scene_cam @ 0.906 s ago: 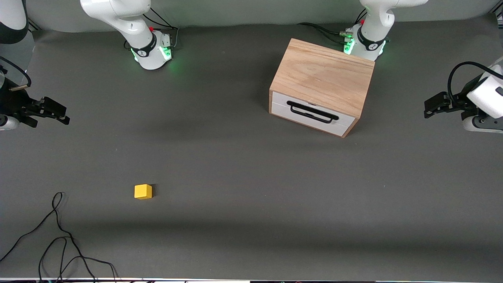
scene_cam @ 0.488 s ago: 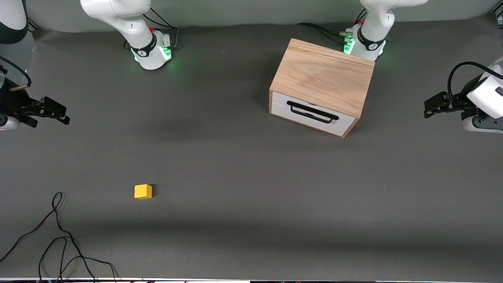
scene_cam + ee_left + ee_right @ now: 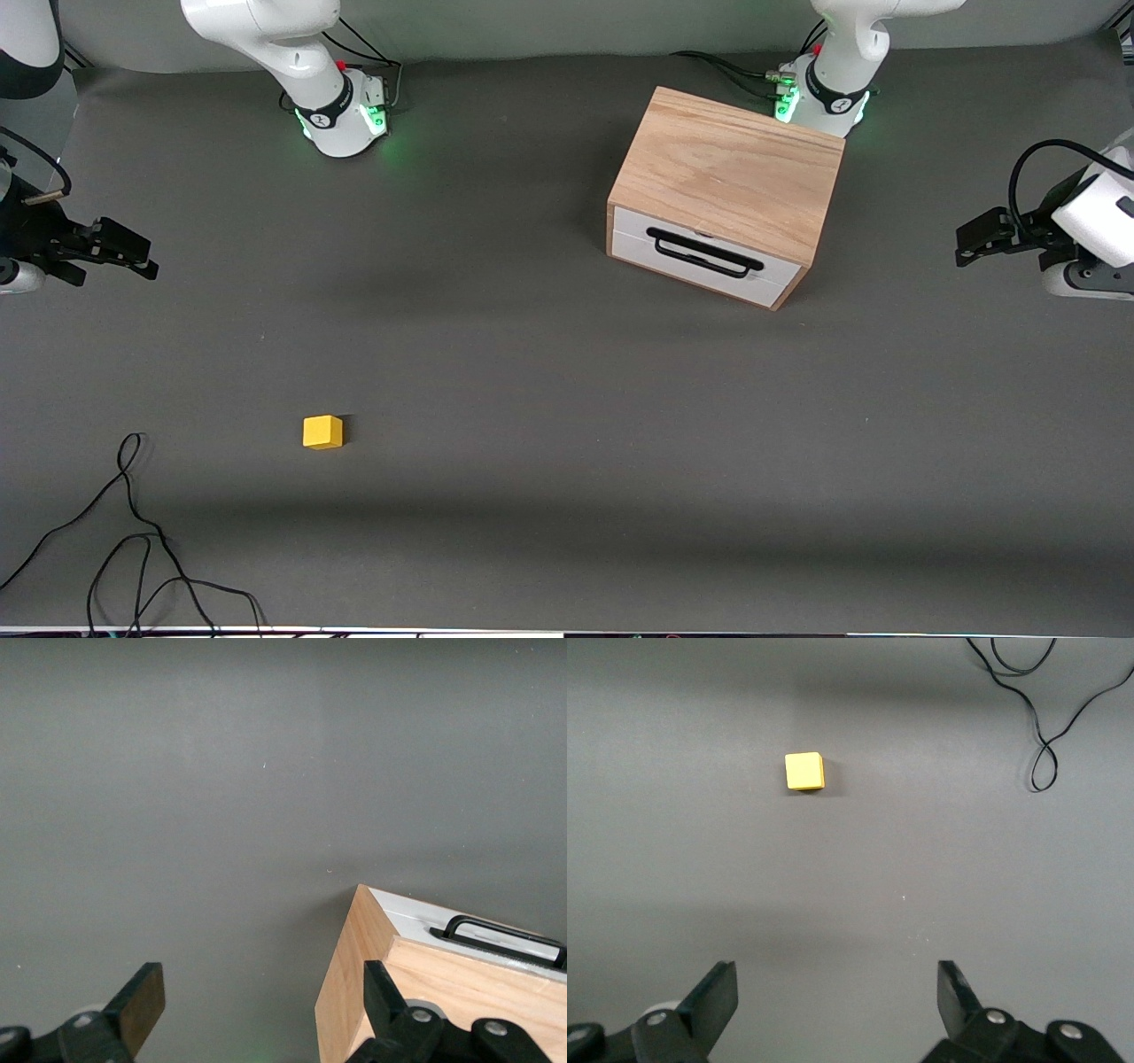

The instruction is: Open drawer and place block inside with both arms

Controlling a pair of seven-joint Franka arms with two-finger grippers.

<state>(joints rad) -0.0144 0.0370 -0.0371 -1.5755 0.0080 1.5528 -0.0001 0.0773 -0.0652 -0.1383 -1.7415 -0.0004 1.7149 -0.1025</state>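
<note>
1. Nothing is started: the drawer point(image 3: 704, 255) sits closed in the wooden box point(image 3: 726, 173), and the block point(image 3: 322, 431) lies on the bare table point(image 3: 532, 399), nearer the camera and toward the right arm's end.
2. The left gripper point(image 3: 972, 239) hangs over the table's end beside the box, jaws spread and empty; the right gripper point(image 3: 124, 252) hangs over the other end, jaws likewise spread and empty.
3. The thin wire handle point(image 3: 704, 252) lies close to the drawer front, so a shallow or off-angle grab would likely slip off.
4. The box sits skewed; pulling off the drawer's line could drag the whole box.
5. The loose cable point(image 3: 133, 532) lies near the block and could snag the right arm's approach.
6. Open table between block and box leaves ample room.
</note>
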